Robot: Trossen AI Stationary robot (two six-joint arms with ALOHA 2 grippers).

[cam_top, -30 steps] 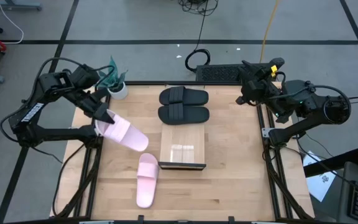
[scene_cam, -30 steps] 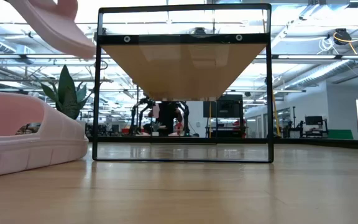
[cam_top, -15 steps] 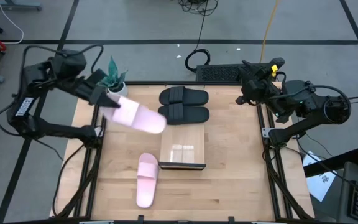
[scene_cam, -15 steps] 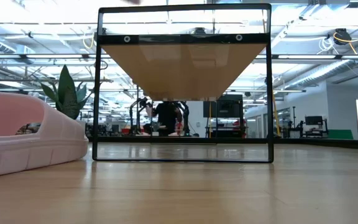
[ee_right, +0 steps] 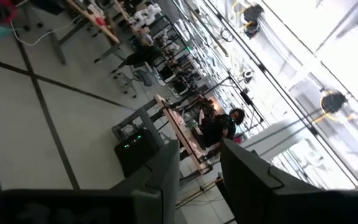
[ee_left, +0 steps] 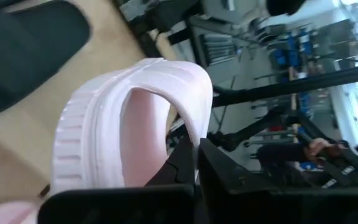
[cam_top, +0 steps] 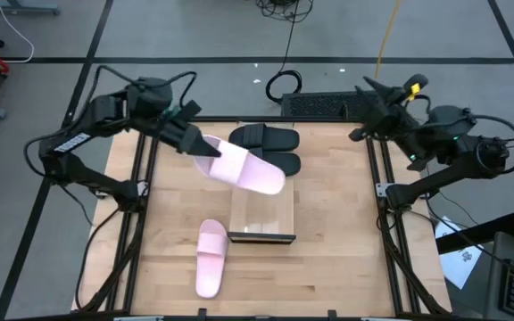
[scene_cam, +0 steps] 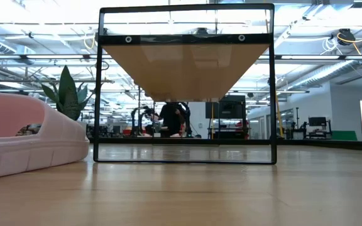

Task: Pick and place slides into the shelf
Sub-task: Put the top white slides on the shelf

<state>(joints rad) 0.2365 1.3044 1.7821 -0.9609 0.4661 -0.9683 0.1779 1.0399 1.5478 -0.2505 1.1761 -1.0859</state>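
My left gripper point(cam_top: 199, 145) is shut on a pale pink slide point(cam_top: 246, 170), held in the air over the nearer black slide point(cam_top: 286, 164) and the far end of the wood shelf point(cam_top: 262, 214). The second black slide point(cam_top: 264, 138) lies just beyond it on its sole. The other pink slide point(cam_top: 211, 259) lies on its sole on the table, left of the shelf's near end; it also shows in the low view point(scene_cam: 24, 141). My right gripper point(cam_top: 370, 89) is open and empty, raised beyond the table's far right corner. My left gripper holds the pink slide by its strap point(ee_left: 194, 134), at the strap's edge near one side. One finger point(ee_left: 178, 165) is under the strap's arch and the other point(ee_left: 229, 177) is outside it. The fingers come from the table's left. The slide is lifted clear and tilted.
A small potted plant point(cam_top: 166, 114) stands at the table's far left corner. The shelf's dark frame point(scene_cam: 187, 85) rises in the middle of the low view. A dark keyboard-like unit point(cam_top: 319, 104) lies beyond the far edge. Bare tabletop lies right of the shelf.
My left gripper has risen and carried the pink slide from the table's left side toward the right, from over bare table to over the black slides and the shelf's far end. The slide stays clear of the table. My right gripper has shifted slightly toward the far edge.
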